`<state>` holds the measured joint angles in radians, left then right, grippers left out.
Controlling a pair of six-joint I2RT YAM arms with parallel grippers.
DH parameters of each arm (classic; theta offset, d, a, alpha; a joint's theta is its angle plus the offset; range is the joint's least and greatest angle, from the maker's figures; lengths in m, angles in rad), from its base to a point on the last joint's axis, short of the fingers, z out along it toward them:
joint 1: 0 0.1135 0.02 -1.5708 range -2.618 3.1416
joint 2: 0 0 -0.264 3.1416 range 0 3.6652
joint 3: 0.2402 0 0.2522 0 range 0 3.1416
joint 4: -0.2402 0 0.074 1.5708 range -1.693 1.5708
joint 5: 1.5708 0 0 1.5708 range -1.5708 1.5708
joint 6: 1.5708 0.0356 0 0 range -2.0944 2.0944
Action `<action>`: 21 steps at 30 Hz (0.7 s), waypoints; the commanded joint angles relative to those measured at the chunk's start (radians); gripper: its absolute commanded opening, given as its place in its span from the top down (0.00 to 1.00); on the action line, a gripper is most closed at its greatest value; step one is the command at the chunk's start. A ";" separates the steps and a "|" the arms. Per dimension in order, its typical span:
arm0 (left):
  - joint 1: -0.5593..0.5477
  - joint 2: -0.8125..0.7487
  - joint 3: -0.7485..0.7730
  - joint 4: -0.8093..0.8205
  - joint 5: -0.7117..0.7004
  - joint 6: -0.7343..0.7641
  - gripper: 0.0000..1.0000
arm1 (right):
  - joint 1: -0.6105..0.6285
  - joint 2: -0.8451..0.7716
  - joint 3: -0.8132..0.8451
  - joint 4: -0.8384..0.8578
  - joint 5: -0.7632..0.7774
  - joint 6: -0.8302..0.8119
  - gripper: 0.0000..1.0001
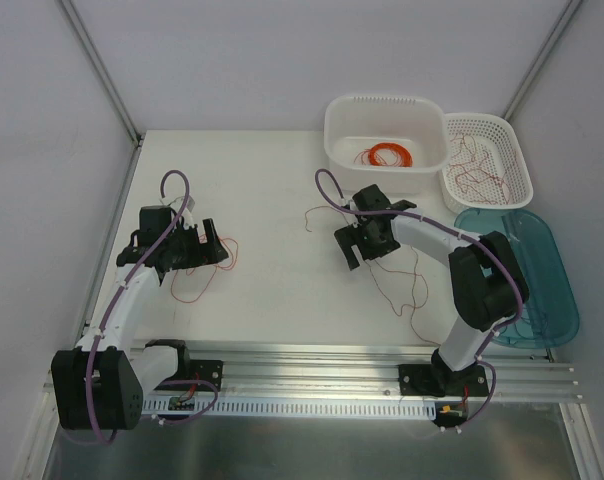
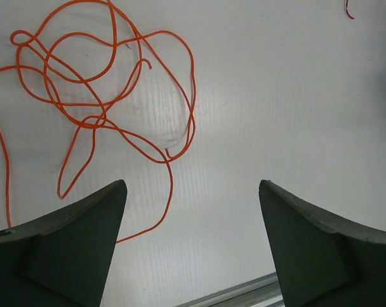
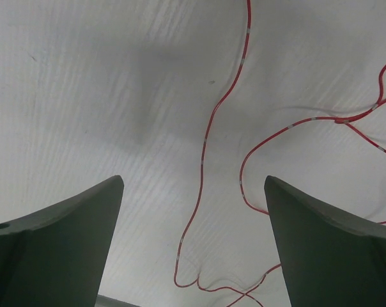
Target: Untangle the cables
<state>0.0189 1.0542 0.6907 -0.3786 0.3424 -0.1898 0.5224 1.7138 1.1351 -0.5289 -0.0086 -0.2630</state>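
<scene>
The cables lie apart on the white table (image 1: 272, 290). A loose orange cable (image 2: 97, 96) curls in open loops to the upper left of my left gripper (image 2: 192, 183); from above it shows as a thin orange strand (image 1: 194, 293) beside that gripper (image 1: 214, 250). The left jaws are open and hold nothing. A red cable with pale marks (image 3: 206, 147) runs across the table under my right gripper (image 3: 194, 179), whose jaws are open above it without touching. From above, the red strand (image 1: 414, 285) trails right of the right gripper (image 1: 365, 255).
A white tub (image 1: 342, 140) at the back holds a neat orange ring coil (image 1: 385, 155). Beside it stands a white lattice basket (image 1: 517, 150) with red wires in it. A blue tray (image 1: 542, 290) sits at the right edge. One end of the red cable lies mid-table.
</scene>
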 commanded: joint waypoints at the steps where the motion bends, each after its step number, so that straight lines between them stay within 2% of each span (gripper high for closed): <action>1: -0.007 -0.019 -0.003 0.018 -0.025 0.018 0.14 | -0.004 0.021 0.029 -0.028 -0.010 0.018 0.03; 4: -0.007 -0.019 -0.003 0.020 -0.028 0.018 0.15 | -0.021 0.038 0.023 -0.016 -0.031 0.042 0.01; 10: -0.008 -0.006 0.001 0.018 -0.026 0.015 0.16 | -0.042 0.070 0.015 -0.010 -0.051 0.053 0.21; 13: -0.007 -0.006 0.000 0.018 -0.028 0.016 0.16 | -0.042 0.078 0.005 -0.006 -0.056 0.056 0.38; 14: -0.007 -0.006 0.001 0.018 -0.026 0.016 0.16 | -0.041 0.076 0.002 -0.005 -0.054 0.057 0.54; 17: -0.007 -0.006 0.001 0.018 -0.032 0.016 0.16 | -0.042 0.067 -0.009 -0.003 -0.036 0.053 0.83; 19: -0.008 -0.005 0.001 0.020 -0.031 0.016 0.16 | -0.041 0.047 -0.011 -0.009 -0.024 0.045 0.91; 20: -0.007 -0.005 0.000 0.018 -0.032 0.016 0.16 | -0.044 0.034 -0.008 -0.014 -0.022 0.041 0.99; 21: -0.007 -0.006 0.000 0.018 -0.034 0.016 0.16 | -0.042 -0.003 -0.006 -0.019 -0.022 0.036 0.99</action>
<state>0.0189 1.0523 0.6907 -0.3786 0.3279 -0.1898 0.4774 1.7878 1.1316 -0.5301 -0.0277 -0.2214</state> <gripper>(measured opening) 0.844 0.034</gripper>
